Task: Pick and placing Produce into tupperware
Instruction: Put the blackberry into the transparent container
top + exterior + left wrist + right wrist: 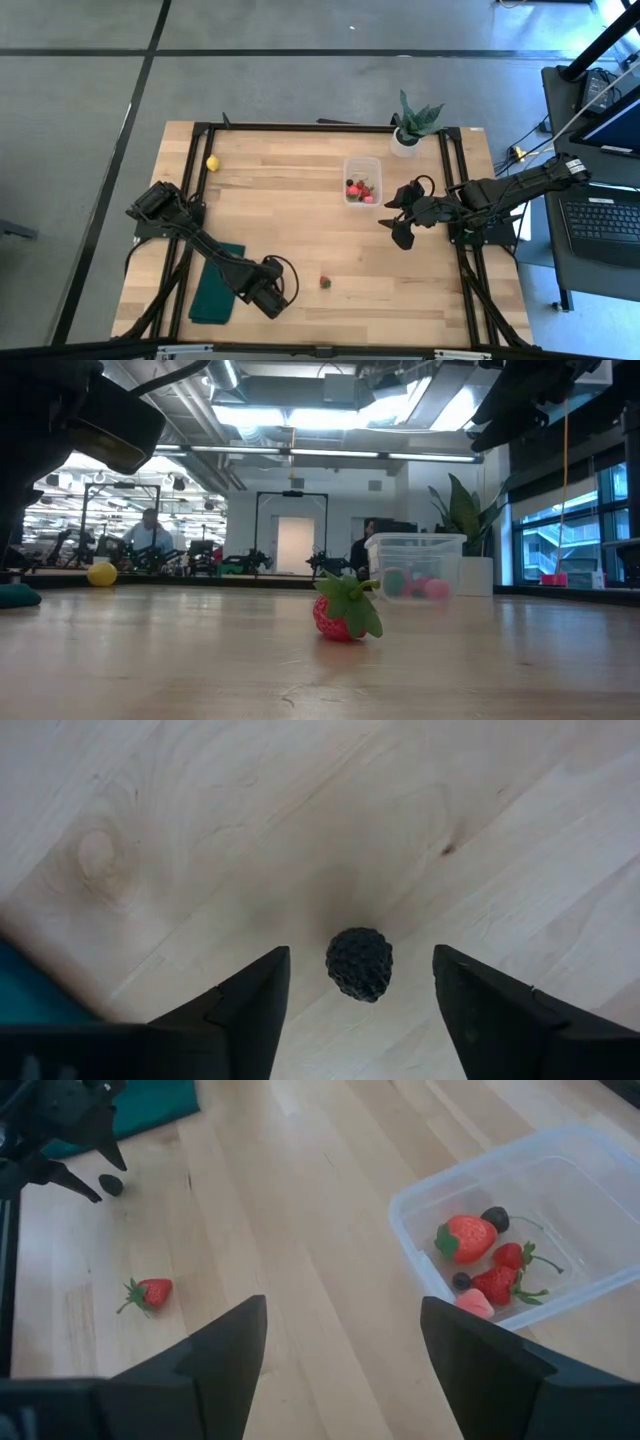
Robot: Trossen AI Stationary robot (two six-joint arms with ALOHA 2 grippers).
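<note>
A dark round berry (360,963) lies on the wood between the open fingers of my left gripper (360,952), which stands over it near the table's near edge (282,303); the fingers do not touch it. A red strawberry with a green top (325,283) (343,610) lies alone to the right of that gripper. A yellow piece (212,162) sits near the far left corner. The clear tupperware (362,180) (540,1210) holds strawberries, dark berries and a pink piece. My right gripper (397,226) (343,1302) hovers open just right of the tub.
A dark green folded cloth (215,285) lies left of my left gripper. A potted green plant (412,125) stands at the far edge behind the tub. Bare wood stretches between the lone strawberry and the tub. People and equipment show in the room beyond.
</note>
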